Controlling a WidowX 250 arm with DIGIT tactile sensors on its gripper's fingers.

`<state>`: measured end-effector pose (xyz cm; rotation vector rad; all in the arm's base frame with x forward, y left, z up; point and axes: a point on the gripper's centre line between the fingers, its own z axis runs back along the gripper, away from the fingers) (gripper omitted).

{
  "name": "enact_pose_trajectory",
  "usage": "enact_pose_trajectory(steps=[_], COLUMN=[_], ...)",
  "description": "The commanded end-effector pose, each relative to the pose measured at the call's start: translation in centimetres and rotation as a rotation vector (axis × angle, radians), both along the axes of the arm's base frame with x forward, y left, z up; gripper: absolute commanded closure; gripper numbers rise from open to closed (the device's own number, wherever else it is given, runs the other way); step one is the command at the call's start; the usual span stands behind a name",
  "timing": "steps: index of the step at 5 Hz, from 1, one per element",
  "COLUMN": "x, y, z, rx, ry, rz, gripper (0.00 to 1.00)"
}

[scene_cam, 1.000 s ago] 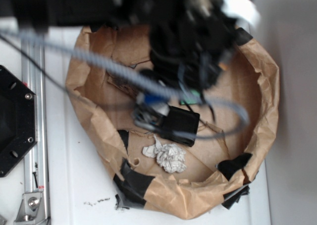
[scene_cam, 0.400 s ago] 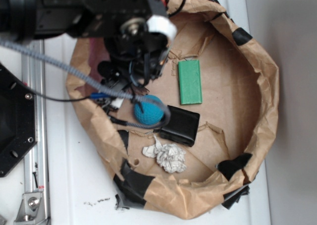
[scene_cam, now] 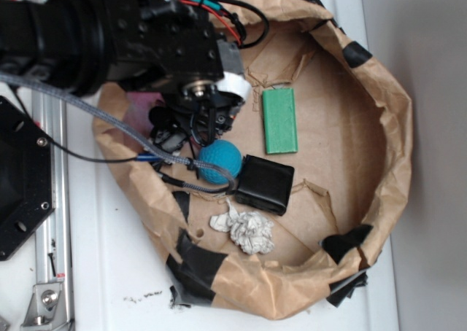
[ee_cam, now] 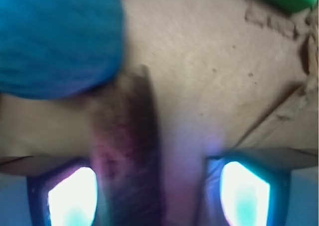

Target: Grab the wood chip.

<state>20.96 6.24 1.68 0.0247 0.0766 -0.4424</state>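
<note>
The tool (ee_cam: 159, 196) has swung from the green block (scene_cam: 280, 120) to beside the blue ball (scene_cam: 220, 162), fingers spread apart astride the wood chip (ee_cam: 127, 151), ready to close on it

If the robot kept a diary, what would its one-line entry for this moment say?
goal: grab wood chip | gripper: low over chip, jaws open either side | blue ball: beside it | chip not yet gripped
</note>
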Motion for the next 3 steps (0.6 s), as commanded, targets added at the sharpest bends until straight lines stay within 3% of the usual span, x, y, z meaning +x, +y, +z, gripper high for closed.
enact_pose_trajectory(steps=[1, 2, 3], x=[-0.5, -0.4, -0.6], y=[-1.6, -1.3, -0.7], z=[-2.3, -3.5, -3.9], rx=[-0.072, -0.001, 0.018], ry=[0.097, 0.122, 0.133], rz=[0.017, 0.033, 0.061], gripper=[0.00, 0.00, 1.00])
